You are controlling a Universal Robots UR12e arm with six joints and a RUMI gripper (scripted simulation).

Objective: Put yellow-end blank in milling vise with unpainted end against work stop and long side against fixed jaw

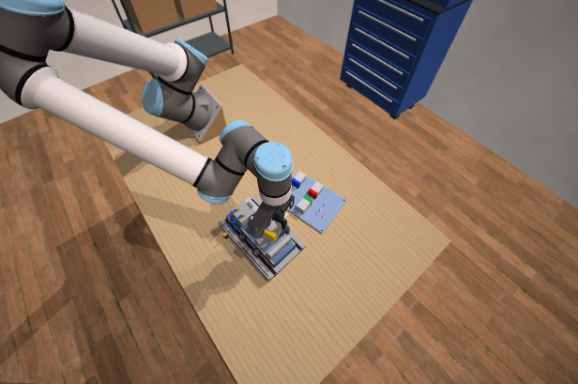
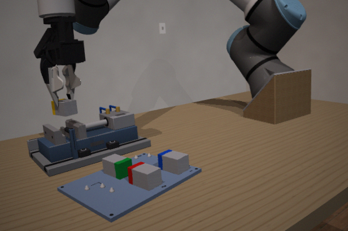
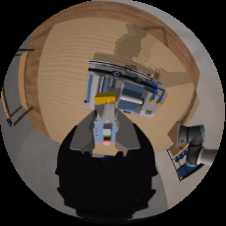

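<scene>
With the hand point(image 1: 278, 232) point(image 2: 64, 103) point(image 3: 105, 109) gripping the yellow-ended blank point(image 1: 270, 235) point(image 2: 67, 108) point(image 3: 105, 98), align it over the vise point(image 1: 268, 274) point(image 2: 99, 141) point(image 3: 89, 88), yellow end far, before lowering gently.

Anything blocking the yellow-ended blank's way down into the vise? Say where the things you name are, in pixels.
Nothing visible. The gripper point(image 2: 64, 100) holds the yellow-ended blank point(image 1: 270, 235) point(image 2: 67, 108) point(image 3: 104, 98) above the milling vise point(image 1: 271, 274) point(image 2: 97, 142) point(image 3: 90, 90), with only air showing between; the three other blanks sit aside on the plate point(image 1: 328, 219) point(image 2: 113, 205).

Top view: the pincer's fingertips point(image 1: 281, 227) are largely obscured by its own linkage. Exterior view: the worktop point(image 2: 226, 151) is cut off by the frame edge. Wrist view: the green and red blanks point(image 3: 107, 138) are too small for their outlines to be determined.
</scene>
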